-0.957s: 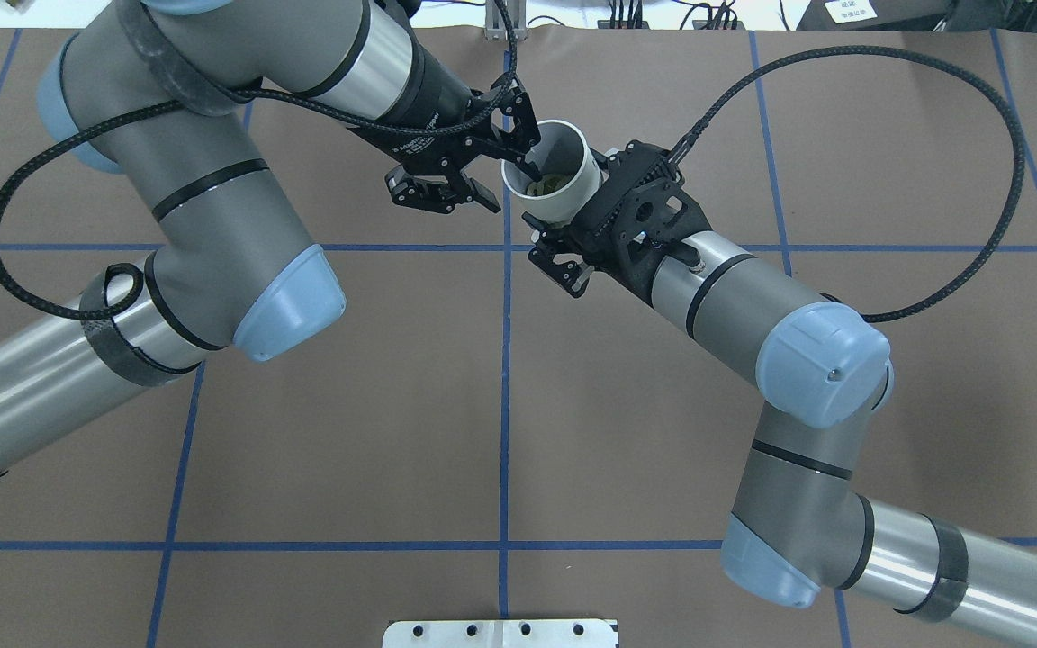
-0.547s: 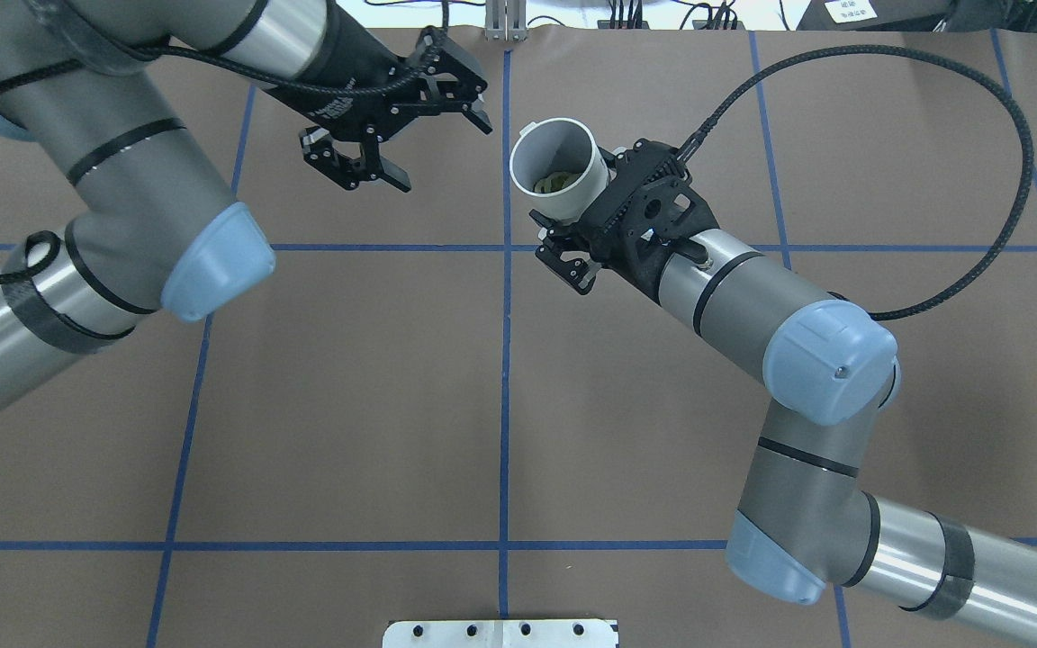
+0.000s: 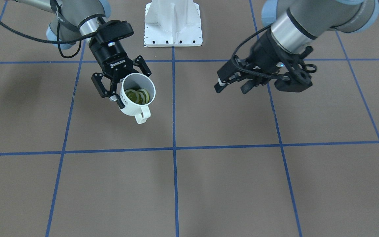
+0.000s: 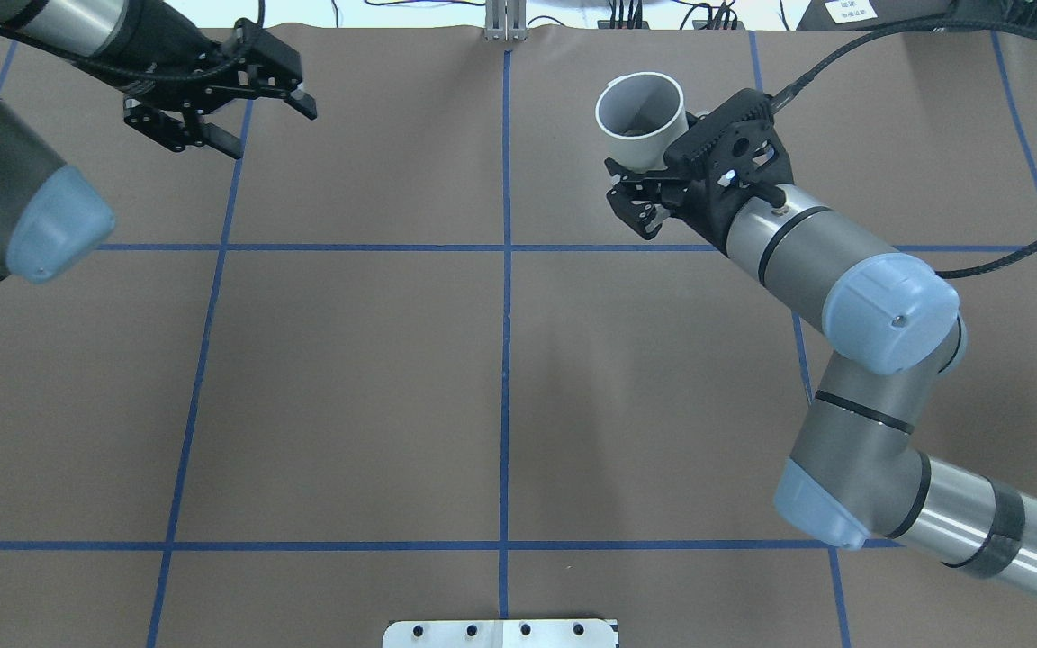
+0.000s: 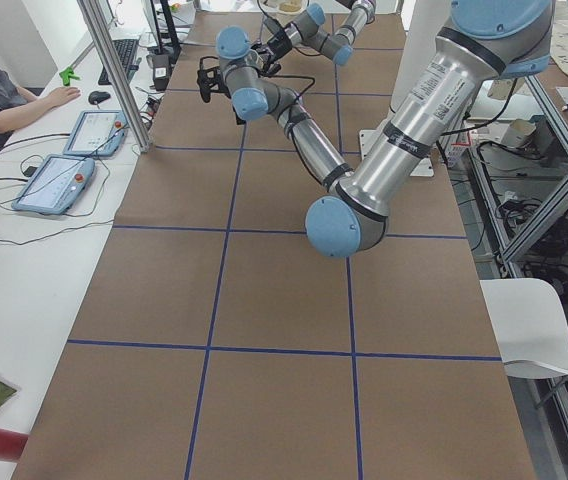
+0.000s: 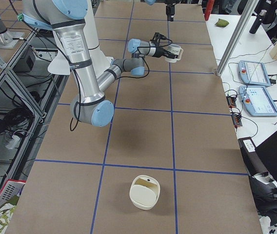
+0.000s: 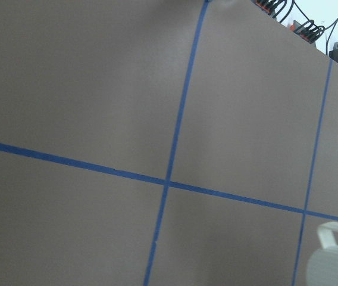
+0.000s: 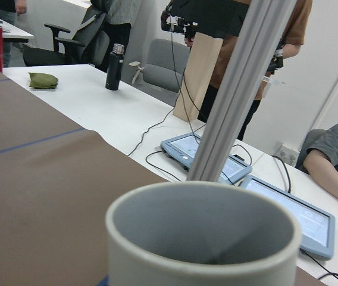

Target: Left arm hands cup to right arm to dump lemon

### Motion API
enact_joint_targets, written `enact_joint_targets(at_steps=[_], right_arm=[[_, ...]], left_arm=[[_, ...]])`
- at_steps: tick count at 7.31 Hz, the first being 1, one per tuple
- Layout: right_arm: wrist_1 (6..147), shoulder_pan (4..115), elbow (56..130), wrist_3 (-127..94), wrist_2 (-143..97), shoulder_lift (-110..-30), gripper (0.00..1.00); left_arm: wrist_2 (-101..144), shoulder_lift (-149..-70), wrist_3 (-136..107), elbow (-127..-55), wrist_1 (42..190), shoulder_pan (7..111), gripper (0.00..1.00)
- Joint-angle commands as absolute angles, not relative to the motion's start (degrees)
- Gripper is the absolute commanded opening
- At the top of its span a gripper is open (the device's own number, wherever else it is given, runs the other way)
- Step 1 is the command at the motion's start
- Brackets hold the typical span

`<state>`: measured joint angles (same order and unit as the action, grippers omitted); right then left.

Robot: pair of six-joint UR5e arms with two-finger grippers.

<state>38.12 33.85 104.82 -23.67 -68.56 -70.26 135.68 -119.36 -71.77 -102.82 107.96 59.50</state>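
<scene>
My right hand [image 3: 118,95] is clamped on the cup [image 3: 133,107], holding it tilted above the surface [image 3: 209,181] with the lemon [image 3: 137,95] inside. My left hand [image 3: 231,86] is open and empty. The cup is likely ceramic: rigid, glazed, slippery — grip the wall firmly. The lemon looks light and loose.

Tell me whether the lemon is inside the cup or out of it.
Inside. The front-facing view looks into the mouth of the tilted cup, and the yellow-green lemon lies within it.
</scene>
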Motion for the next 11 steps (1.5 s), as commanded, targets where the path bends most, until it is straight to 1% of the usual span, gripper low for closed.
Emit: enact_joint_targets(at_steps=[1,3,4,6,8,9,10,11], right_arm=[[37.97,37.95,105.37,-28.27,-69.78,-74.60,0.29],[37.71,41.29,110.97,-33.19,-71.01,-82.31,0.30],[36.66,43.05,113.18,-39.14,-72.49,-85.75,0.30],[22.39,45.77,113.03,-43.33,-75.91,-95.75,0.30],[14.45,49.64,112.59,-43.85,-77.26,-104.63,0.30],[7.54,50.70,110.15,-48.90,-77.78,-108.94,0.29],[-5.84,51.50,102.12,-53.04,-78.22,-112.46,0.25],[-17.90,52.98,92.04,-54.65,-79.96,-112.93,0.22]], left_arm=[[135.35,-110.17,-55.02,-103.53,107.75,64.40,1.00],[135.44,-102.69,-38.31,-103.27,106.62,69.15,1.00],[135.27,-100.74,-28.14,-103.45,101.65,72.48,1.00],[134.74,-98.00,-8.61,-103.10,93.56,80.03,1.00],[132.55,-94.85,1.72,-103.00,91.14,83.40,1.00],[132.54,-94.49,1.76,-103.36,91.14,83.41,1.00],[132.54,-94.48,1.67,-103.45,91.14,83.41,1.00],[132.54,-94.48,1.58,-103.45,91.14,83.32,1.00]])
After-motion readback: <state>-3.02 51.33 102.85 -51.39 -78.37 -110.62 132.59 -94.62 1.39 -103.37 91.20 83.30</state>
